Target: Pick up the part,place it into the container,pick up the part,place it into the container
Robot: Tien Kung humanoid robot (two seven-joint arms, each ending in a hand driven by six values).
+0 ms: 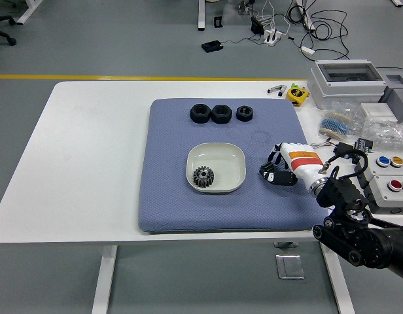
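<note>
A dark toothed gear [203, 176] lies inside the pale square dish [235, 159] at the middle of the blue mat. Three black ring-shaped parts [221, 113] stand in a row at the mat's far edge. My right hand [275, 167], white with an orange band and black fingers, hovers just right of the dish, its fingers loosely curled around a small black ridged part. The left arm does not show.
The blue mat [175, 209] covers the table's middle and right. A grey box [347, 82], a yellow tape measure [296, 93], bagged small parts [385, 134] and a button panel [394, 173] crowd the right side. The white tabletop [90, 150] lies left of the mat.
</note>
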